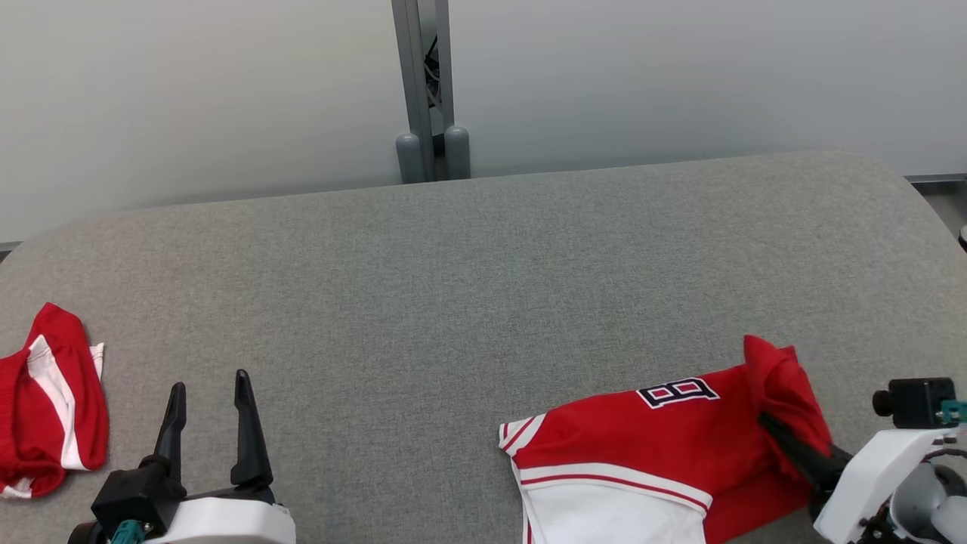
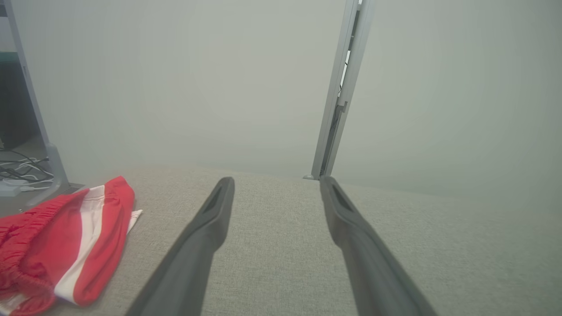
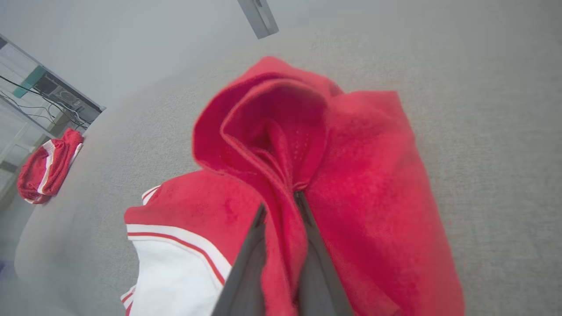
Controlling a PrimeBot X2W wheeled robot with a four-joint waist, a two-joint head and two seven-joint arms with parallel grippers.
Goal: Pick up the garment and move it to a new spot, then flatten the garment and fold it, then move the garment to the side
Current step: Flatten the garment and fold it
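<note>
Garment (image 1: 627,434) fold between right claw (image 3: 282,202) fingers

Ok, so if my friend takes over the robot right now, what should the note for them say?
Right gripper: jaws shut on a bunched red fold of the jersey.
Left gripper: jaws wide apart, holding nothing, over the near left of the grey table.
Things: the jersey is at the near right of the table, mostly lying down, with its right end lifted in the grip. Red shorts lie at the table's left edge.
Done: the jersey is gripped.
Left: it is crumpled, so flatten it, fold it, then move it aside.
</note>
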